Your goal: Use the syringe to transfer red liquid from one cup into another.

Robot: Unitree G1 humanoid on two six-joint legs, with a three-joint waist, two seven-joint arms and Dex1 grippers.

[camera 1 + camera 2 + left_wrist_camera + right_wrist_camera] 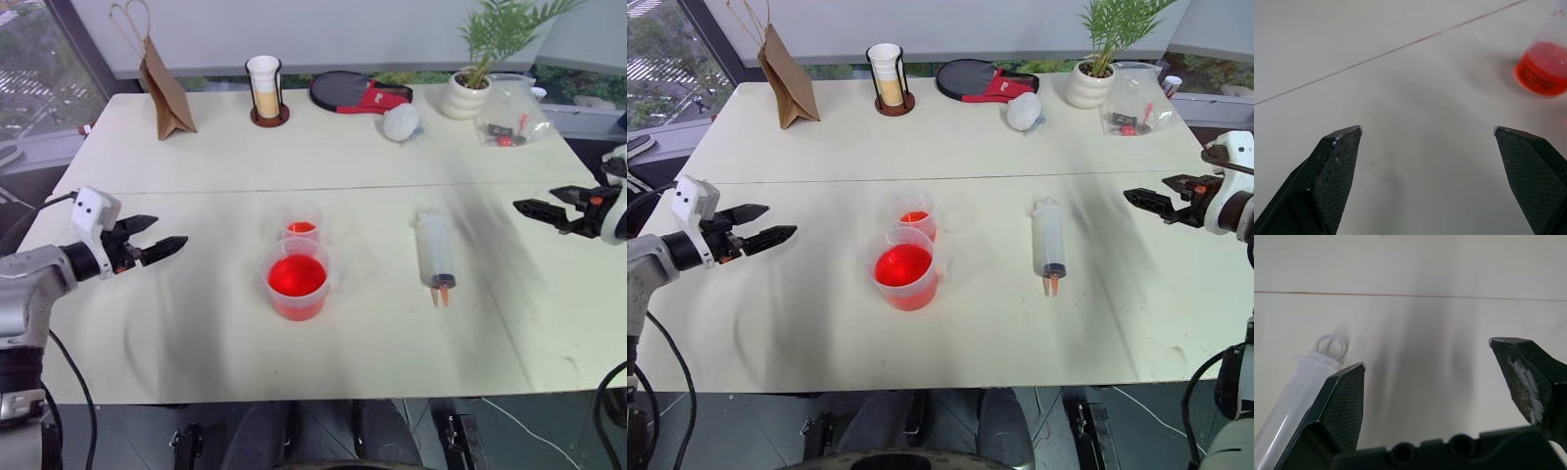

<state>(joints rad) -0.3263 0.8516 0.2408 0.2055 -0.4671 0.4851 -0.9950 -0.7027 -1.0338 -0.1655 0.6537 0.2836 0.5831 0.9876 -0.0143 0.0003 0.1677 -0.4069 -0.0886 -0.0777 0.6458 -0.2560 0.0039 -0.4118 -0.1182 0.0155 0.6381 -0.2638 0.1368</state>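
Cream laminate covers the desk, with a thin seam running across its middle.

Head views: the left tool hovers over the desk's left side, its 2 black fingers spread and empty, pointing toward the middle. Well off its tips stands the wide beaker, holding red liquid. Touching or nearly touching the beaker's far side, farther from the left tool, is the small narrow cup, with a little red liquid at its bottom. The right tool hangs over the desk's right side, fingers spread, holding nothing. The syringe lies flat between this tool and the beaker, apart from both, its orange tip toward the near desk edge and its plunger ring toward the far edge. Along the far edge, well beyond both tools: a brown paper bag, a tall white-and-tan cup on a brown coaster, a black and red paddle case, a white crumpled object, a potted plant and a clear plastic bag.

Left wrist view: 2 fingertips stand wide apart over bare desk; the small cup sits ahead, off to one side.

Right wrist view: 2 fingertips stand wide apart; the syringe's plunger end lies just beside 1 finger, not between them.
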